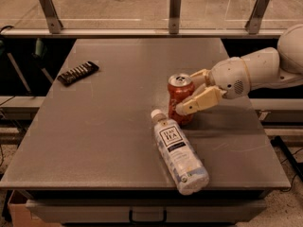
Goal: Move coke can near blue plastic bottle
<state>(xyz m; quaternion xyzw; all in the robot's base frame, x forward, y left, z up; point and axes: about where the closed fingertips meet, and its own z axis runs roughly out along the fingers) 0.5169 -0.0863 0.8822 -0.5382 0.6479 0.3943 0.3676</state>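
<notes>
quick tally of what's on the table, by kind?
Cans: 1, the coke can, upright, with the gripper opening around it from the right
Bottles: 1, the blue plastic bottle, lying on its side
Packets: 1, the black packet, far left
Total: 3

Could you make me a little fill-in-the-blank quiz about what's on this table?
The coke can stands ____ on the table. The blue plastic bottle lies on its ____. The gripper, on the picture's right, has its jaws opening around the ____. Missing: upright; side; coke can.
</notes>
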